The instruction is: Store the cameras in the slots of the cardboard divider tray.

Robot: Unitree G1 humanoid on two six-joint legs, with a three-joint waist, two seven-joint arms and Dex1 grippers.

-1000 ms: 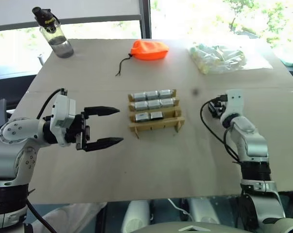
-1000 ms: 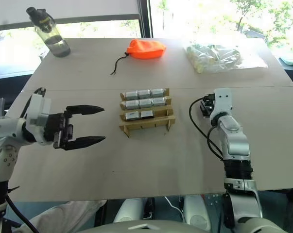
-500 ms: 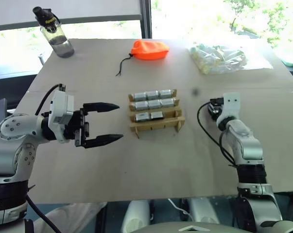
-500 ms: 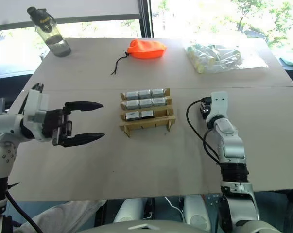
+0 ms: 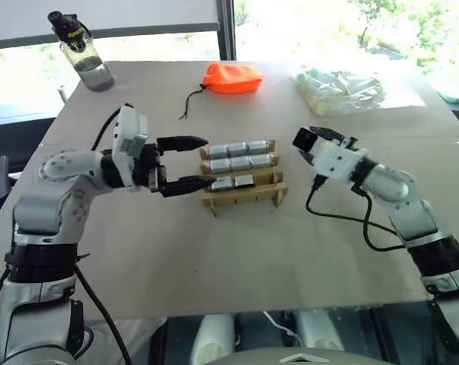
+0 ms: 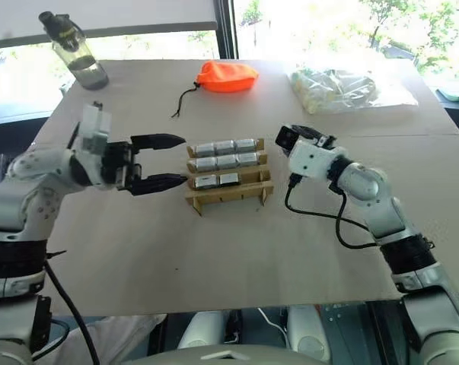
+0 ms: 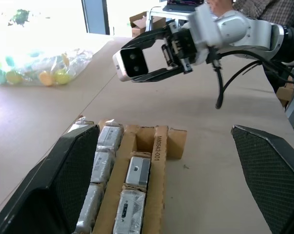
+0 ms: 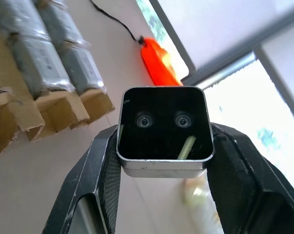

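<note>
Right wrist view confirms my right gripper (image 8: 161, 165) clamps a camera (image 8: 162, 130) between its jaws for slotting, while the left gripper (image 5: 185, 163) gapes wide beside the cardboard divider tray (image 5: 244, 194) to take the camera.

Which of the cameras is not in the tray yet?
The camera clamped in the right gripper, held in the air beside the tray; all the others sit in its slots.

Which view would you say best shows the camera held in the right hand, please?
The right wrist view: the camera sits close up, lens face forward, clamped by both fingers. The left wrist view shows it smaller above the tray; in the eye views it looks tiny.
</note>
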